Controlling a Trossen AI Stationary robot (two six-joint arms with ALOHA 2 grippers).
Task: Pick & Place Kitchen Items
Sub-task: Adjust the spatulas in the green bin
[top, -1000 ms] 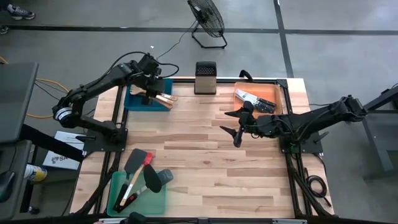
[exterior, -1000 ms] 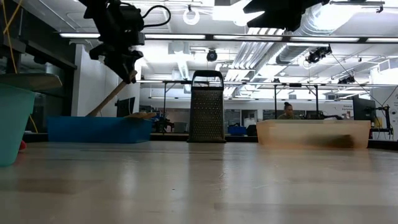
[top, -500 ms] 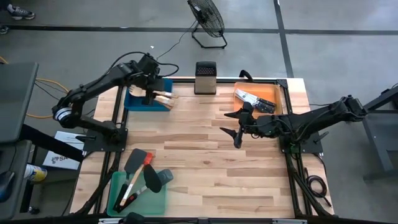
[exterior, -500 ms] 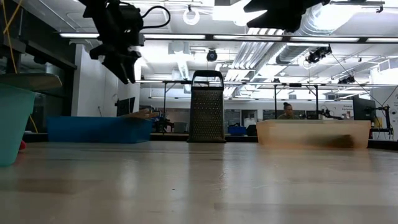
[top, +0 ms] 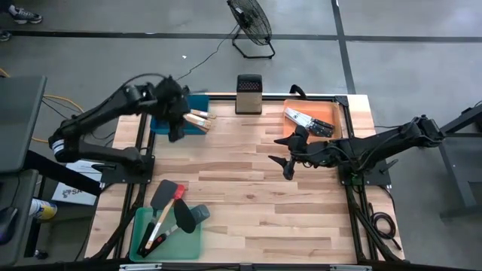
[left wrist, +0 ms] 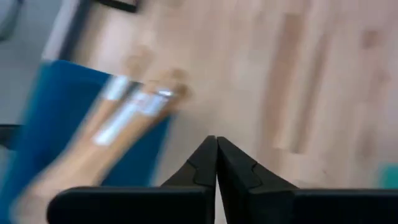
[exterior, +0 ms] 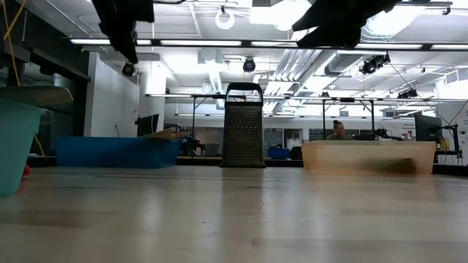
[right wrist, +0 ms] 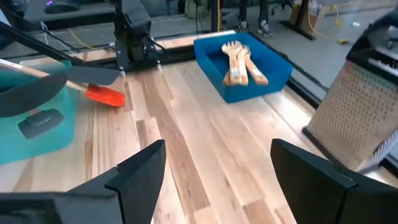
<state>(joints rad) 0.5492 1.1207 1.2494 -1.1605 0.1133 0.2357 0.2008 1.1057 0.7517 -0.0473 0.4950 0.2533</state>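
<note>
Lying in the blue tray [top: 197,105] at the table's back left, the pale wooden utensils [top: 197,118] are apart from the left gripper [top: 175,129], which hangs just beside the tray's near-left edge over bare butcher-block table [top: 248,196]. Its two dark fingers [left wrist: 214,163] are pressed together tip to tip with nothing between them. The left wrist view shows the wooden handles [left wrist: 134,112] poking past the tray rim, with a pale label on them.

Change from earlier frames: one second ago this gripper was over the tray with a wooden utensil hanging from it; half a second ago the utensil was already down in the tray and the jaws spread; now the arm has swung away toward the table's front and the jaws have closed empty.

At front left, the green tray [top: 192,239] holds black, grey and red spatulas [top: 177,202], some overhanging its rim. Upright perforated metal box grater [top: 248,93] stands at back centre. The right gripper [top: 290,156] hovers right of centre, jaws wide apart and empty, unchanged. The orange tray [top: 328,111] behind it holds black-handled steel knives [top: 307,120].
</note>
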